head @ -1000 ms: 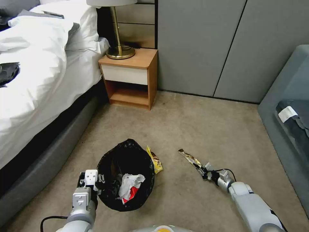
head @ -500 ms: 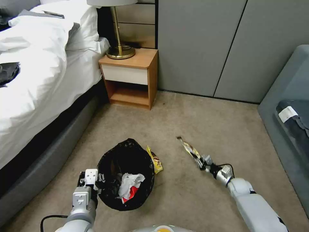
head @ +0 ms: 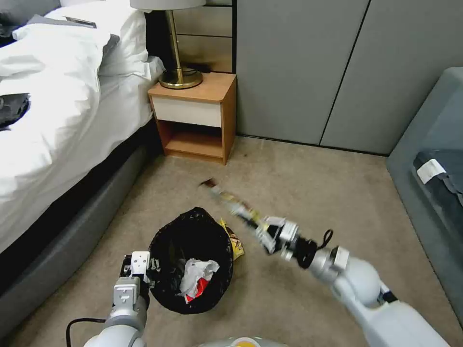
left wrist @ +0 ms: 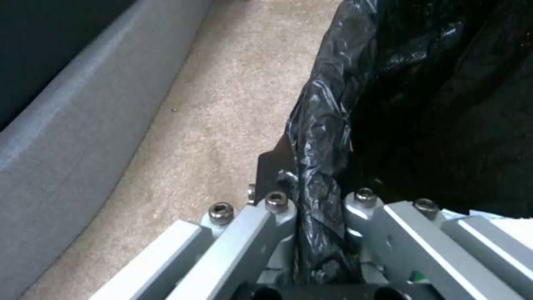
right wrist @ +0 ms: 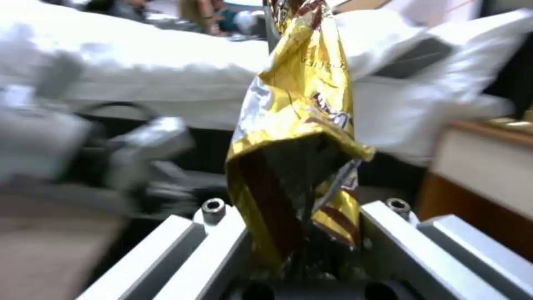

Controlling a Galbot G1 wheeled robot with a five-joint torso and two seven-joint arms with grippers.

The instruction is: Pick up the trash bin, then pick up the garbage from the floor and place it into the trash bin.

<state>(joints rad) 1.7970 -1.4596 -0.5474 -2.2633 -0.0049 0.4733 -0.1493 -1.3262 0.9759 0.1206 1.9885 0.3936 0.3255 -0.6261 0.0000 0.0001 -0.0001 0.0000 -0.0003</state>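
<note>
**Wrapper carried toward the held bin**

The left gripper (head: 150,275) sits at the bin's 9 o'clock edge, its fingers (left wrist: 280,208) pinching the folded black bag liner (left wrist: 322,137) and the rim under it; this looks meant to keep the trash bin (head: 190,262) steady and its mouth open to the other arm. The right gripper (head: 263,230) hangs off the bin's 2 o'clock side, fingers (right wrist: 389,233) pressed onto one end of a long gold-and-brown snack wrapper (head: 231,203), which juts out toward 11 o'clock above the carpet (head: 299,178), probably so its free end leads into the bin

Count: one bin, one wrapper in hand, one yellow wrapper (head: 234,240) on the floor touching the bin at 3 o'clock, and inside the bin one crumpled white tissue (head: 197,273) on one red-and-white carton (head: 196,295)
</note>
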